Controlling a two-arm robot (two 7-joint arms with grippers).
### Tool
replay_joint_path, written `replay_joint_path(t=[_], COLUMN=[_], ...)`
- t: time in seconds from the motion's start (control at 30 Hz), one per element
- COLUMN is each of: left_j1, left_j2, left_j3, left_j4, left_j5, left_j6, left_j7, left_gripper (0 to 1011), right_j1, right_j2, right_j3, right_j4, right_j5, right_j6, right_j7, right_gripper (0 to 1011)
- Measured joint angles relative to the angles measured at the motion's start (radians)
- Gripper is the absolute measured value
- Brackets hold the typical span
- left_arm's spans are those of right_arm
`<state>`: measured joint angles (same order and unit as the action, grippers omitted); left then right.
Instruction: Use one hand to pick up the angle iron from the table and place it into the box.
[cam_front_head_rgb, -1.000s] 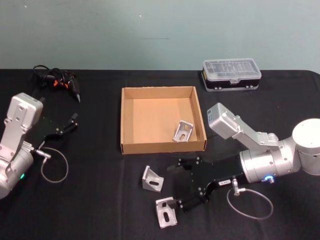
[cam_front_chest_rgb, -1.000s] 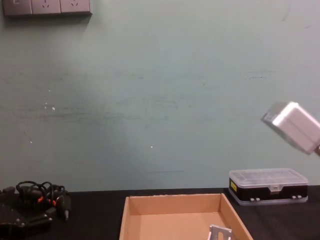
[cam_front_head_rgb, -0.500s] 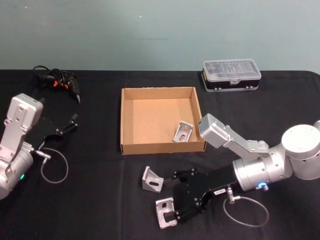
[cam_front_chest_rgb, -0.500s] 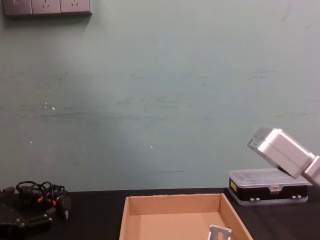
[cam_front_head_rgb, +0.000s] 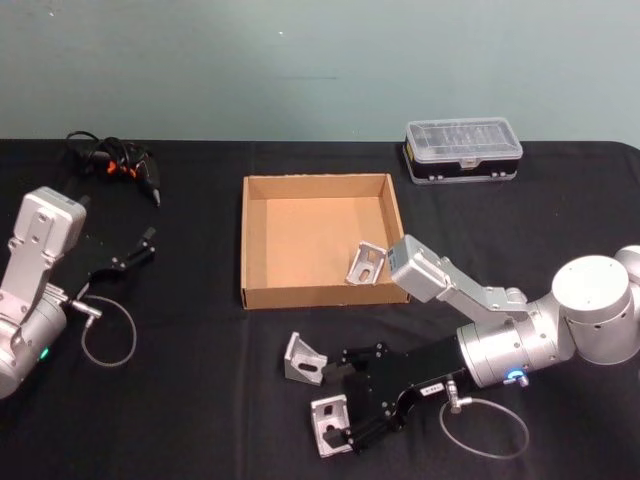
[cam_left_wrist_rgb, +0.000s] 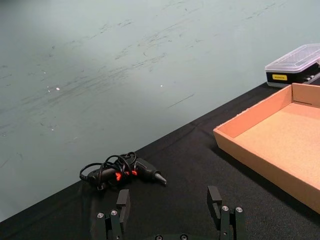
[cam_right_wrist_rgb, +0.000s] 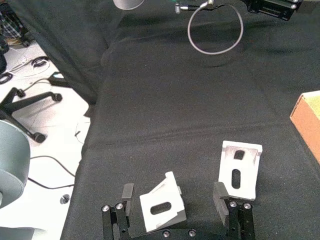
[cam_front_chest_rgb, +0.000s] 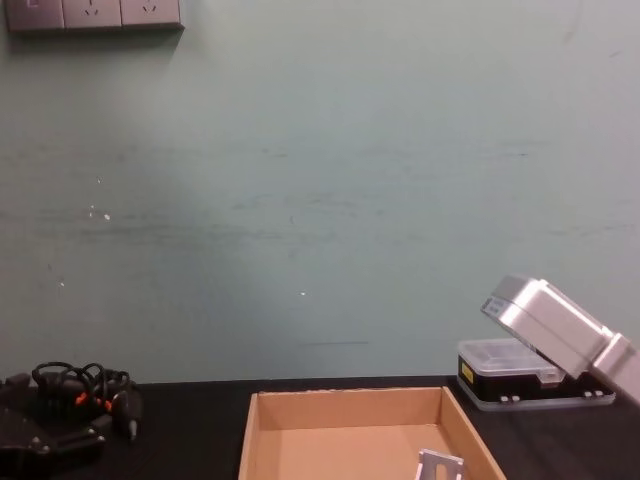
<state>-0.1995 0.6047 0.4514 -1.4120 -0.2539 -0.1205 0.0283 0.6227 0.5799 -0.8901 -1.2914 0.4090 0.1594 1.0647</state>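
1. Across the full width, one black table (cam_front_head_rgb: 200, 400) is seen, and everything rests on it.
2. One box (cam_front_head_rgb: 320, 295) is set at mid-table, apart from both hands.
3. Two hands are counted. The right hand (cam_front_head_rgb: 340, 405) is set low at the table in front of the box, its fingers (cam_right_wrist_rgb: 128, 194) spread wide and nothing clamped. The left hand (cam_front_head_rgb: 135, 250) is held at the table's left side, its fingers likewise apart and nothing held.
4. Three angle irons are counted. The near iron (cam_front_head_rgb: 328, 428) lies on the table between the right hand's spread fingers; whether it is touched cannot be told. The second iron (cam_front_head_rgb: 303, 358) lies just outside those fingers, toward the box. The third iron (cam_front_head_rgb: 367, 263) lies inside the box, near its right wall.
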Motion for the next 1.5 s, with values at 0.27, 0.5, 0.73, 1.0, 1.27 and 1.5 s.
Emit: replay_joint_path(t=[0.27, 0.5, 0.73, 1.0, 1.27, 1.5], left_j1=[0.0, 0.0, 0.0, 0.0, 0.0, 0.0], left_j2=[0.0, 0.0, 0.0, 0.0, 0.0, 0.0], left_j3=[0.0, 0.0, 0.0, 0.0, 0.0, 0.0], left_j4=[0.0, 0.0, 0.0, 0.0, 0.0, 0.0], left_j5=[0.0, 0.0, 0.0, 0.0, 0.0, 0.0], left_j6=[0.0, 0.0, 0.0, 0.0, 0.0, 0.0], left_j7=[0.0, 0.0, 0.0, 0.0, 0.0, 0.0], left_gripper=[1011, 1011, 1011, 1011, 1012, 1011], right_j1=[0.001, 0.004, 0.007, 0.005, 0.003, -0.007], right_j2=[0.004, 0.005, 0.004, 0.004, 0.006, 0.02], right_j3=[-0.014, -0.021, -0.027, -0.03, -0.026, 0.015], right_j4=[0.003, 0.006, 0.01, 0.011, 0.003, -0.043], right_j5=[0.01, 0.015, 0.016, 0.019, 0.023, 0.047], right_j6=[-0.003, -0.007, -0.011, -0.013, -0.015, -0.025], right_j7=[-0.015, -0.022, -0.027, -0.034, -0.043, -0.084], right_gripper=[896, 707, 482, 218, 103, 103])
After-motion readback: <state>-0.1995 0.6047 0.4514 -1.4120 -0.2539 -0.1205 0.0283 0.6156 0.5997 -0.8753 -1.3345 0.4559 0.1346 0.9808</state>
